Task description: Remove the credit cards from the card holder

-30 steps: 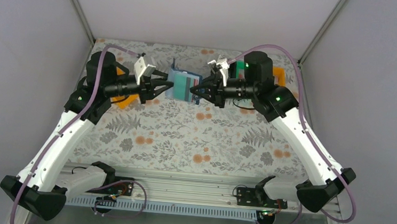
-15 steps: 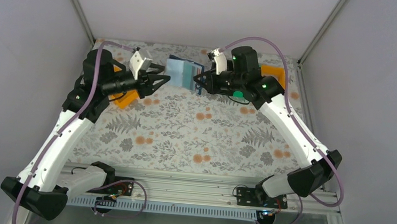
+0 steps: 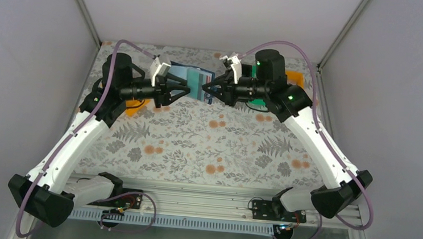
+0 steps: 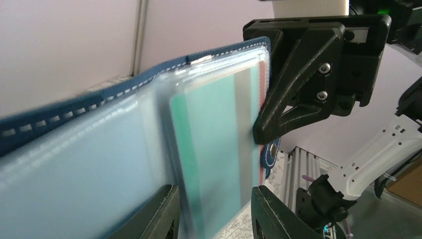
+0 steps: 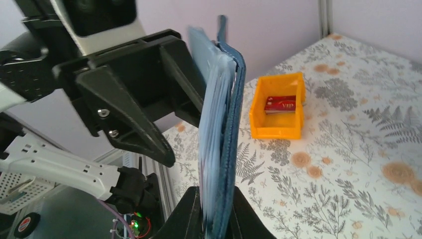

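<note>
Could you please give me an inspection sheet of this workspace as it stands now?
Surface: floral cloth lies flat; no spills seen.
Job's things: card holder is held open in the air between the arms; teal card is in a clear sleeve; red card lies in a bin.
Clutter: orange bin stands on the cloth and holds the red card.
Grippers: right gripper is shut on one edge of the card holder; left gripper has its jaws apart, astride the sleeve.
Cables: purple cables run along both arms, off the card holder.
Surroundings: plain pale walls; metal rails, a green bin and a second orange bin also seen.
</note>
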You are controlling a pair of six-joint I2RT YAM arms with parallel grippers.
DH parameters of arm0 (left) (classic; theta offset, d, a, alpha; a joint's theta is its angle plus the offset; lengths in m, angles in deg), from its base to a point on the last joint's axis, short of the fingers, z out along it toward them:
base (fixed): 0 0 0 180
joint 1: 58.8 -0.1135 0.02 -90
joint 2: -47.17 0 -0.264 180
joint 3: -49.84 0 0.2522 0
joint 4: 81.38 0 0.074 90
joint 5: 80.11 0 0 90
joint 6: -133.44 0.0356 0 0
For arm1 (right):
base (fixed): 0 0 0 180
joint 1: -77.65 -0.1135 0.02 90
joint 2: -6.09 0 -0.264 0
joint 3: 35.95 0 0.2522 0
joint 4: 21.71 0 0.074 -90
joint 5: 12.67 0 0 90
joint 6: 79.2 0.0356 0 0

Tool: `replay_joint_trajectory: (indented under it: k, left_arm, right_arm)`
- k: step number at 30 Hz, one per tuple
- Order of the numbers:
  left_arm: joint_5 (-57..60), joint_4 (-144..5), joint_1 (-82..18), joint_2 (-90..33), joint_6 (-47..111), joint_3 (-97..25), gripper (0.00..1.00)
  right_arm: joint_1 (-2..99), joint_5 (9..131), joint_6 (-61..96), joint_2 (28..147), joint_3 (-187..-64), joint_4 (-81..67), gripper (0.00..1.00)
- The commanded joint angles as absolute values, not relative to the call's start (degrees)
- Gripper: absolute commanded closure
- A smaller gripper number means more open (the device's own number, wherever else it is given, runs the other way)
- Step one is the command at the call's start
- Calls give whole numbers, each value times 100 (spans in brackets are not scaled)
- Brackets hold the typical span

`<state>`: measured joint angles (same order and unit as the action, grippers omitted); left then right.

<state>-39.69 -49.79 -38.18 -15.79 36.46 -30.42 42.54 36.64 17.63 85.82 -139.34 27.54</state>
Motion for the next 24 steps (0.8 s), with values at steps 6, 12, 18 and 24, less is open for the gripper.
replay_joint_trajectory:
  k: [6, 12, 18, 24]
  left_arm:
    - [-4393, -5281, -3834, -1556, 3545, -3015, 63]
    - [-4847, -5522, -3753, -1647, 3544, -3130, 72]
    - [-5176, -5858, -3754, -1712, 3291, -3131, 71]
    - [-5642, -6127, -3753, -1748, 3194, -3217, 96]
  right_arm:
    - [4188, 2841, 1303, 8235, -13770, 2279, 96]
    - [4164, 2885, 1281, 8433, -13812, 2200, 96]
    - [4099, 2829, 1073, 8577, -13795, 2282, 96]
    - [4100, 3041, 1053, 8671, -13672, 2344, 96]
